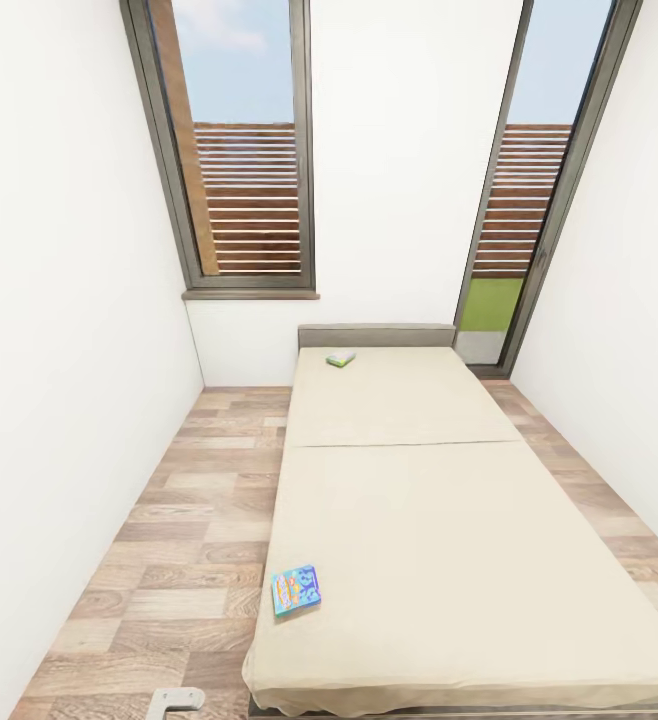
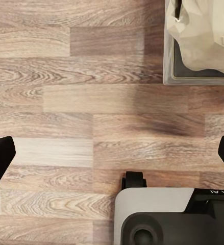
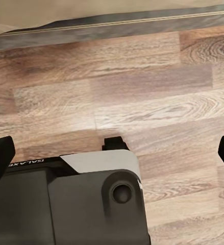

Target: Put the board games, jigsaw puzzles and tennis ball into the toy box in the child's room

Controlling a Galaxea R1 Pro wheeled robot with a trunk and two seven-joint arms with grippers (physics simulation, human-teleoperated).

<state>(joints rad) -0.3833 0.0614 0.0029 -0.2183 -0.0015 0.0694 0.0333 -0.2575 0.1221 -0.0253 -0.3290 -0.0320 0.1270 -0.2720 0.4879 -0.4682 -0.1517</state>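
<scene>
Beige bed carrying blue board game lower left, white-green board game centre top. Both grippers hanging spread open over floor. Advising nearing blue game first.

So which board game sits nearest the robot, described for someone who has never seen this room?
Find the beige bed filling the room. At its near left corner lies the blue board game, flat beside the mattress edge. The other game, white-green, lies by the headboard.

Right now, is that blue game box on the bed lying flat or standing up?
Lying flat: the blue board game rests face-up on the bed near its left front corner.
</scene>
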